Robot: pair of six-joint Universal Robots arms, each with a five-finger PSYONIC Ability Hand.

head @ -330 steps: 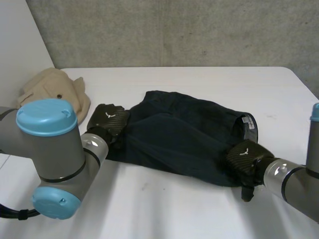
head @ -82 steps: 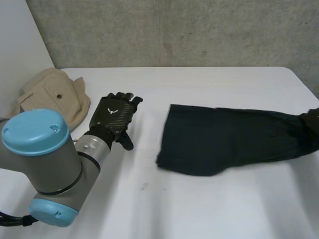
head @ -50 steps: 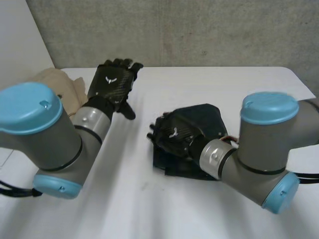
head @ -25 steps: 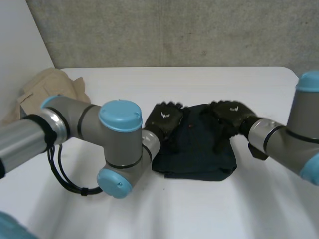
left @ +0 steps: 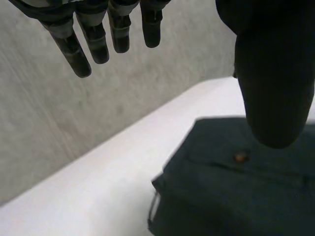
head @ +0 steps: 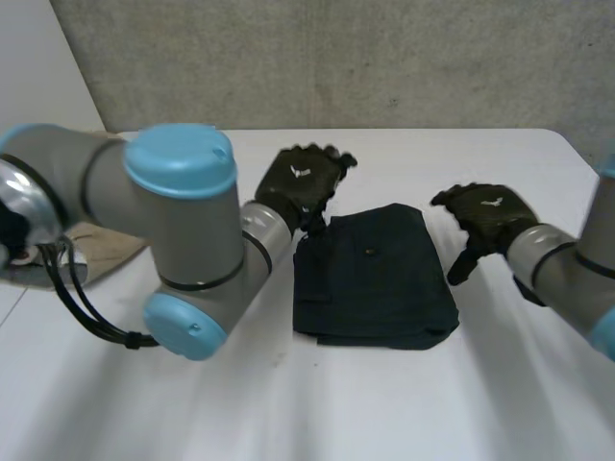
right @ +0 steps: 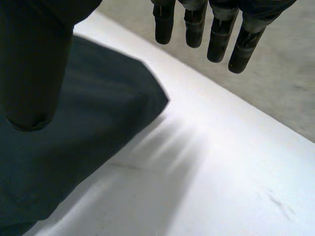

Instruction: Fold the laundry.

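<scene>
Both limbs moving, fingers slack and holding nothing: left robot hand near the folded dark garment's 11 o'clock corner, right robot hand at its 2 o'clock. The garment lies mid-counter. Risk: a low finger catching an edge would drag the fold open.

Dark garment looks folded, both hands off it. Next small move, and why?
Probably swing the left hand back toward the beige garment at the table's left side. The dark garment lies as a compact folded rectangle, with the left hand and right hand open on either side of it and holding nothing. This piece looks done, and the beige one looks crumpled.
</scene>
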